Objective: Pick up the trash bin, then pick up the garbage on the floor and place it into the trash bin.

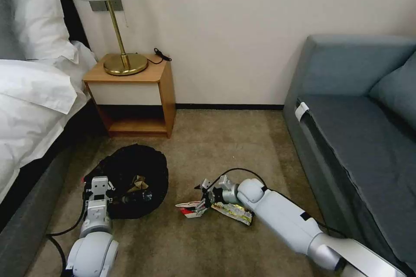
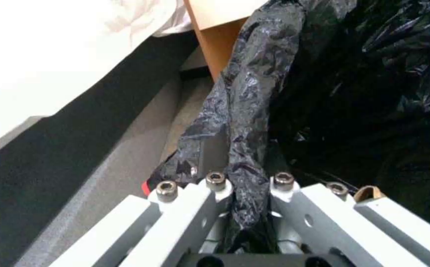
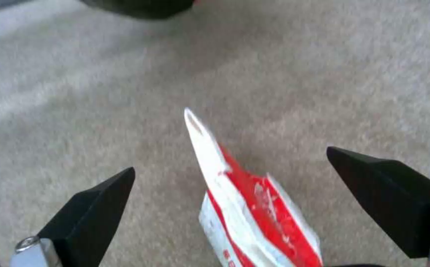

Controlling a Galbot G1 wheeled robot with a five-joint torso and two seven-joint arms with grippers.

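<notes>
You can see the small round trash bin [image 1: 130, 179] with its crinkly black plastic bag liner sitting on the tan carpet [image 1: 216, 147], near the wooden bedside table [image 1: 134, 95] and the bed with white sheets [image 1: 34, 95]. Inside the bin lie a crumpled brown paper piece [image 1: 139, 181] and a clear plastic bottle with a dark label [image 1: 138, 197]. Your left gripper [image 1: 99, 190] is at the near edge of the bin, and in the left wrist view its fingers [image 2: 215, 185] are pinched tight on a fold of the black bag [image 2: 247, 122]. Out on the carpet, between the bin and the grey-blue sofa [image 1: 359, 138], lies the crushed red-and-white paper cup [image 1: 190, 208]. Just beside it, touching it, is the shiny yellowish snack wrapper [image 1: 234, 213]. Your right gripper [image 1: 203, 197] is low over the cup. In the right wrist view its black fingertips [image 3: 101, 200] are spread wide apart, and the cup [image 3: 244, 207] sits in the gap between them without touching either one.
</notes>
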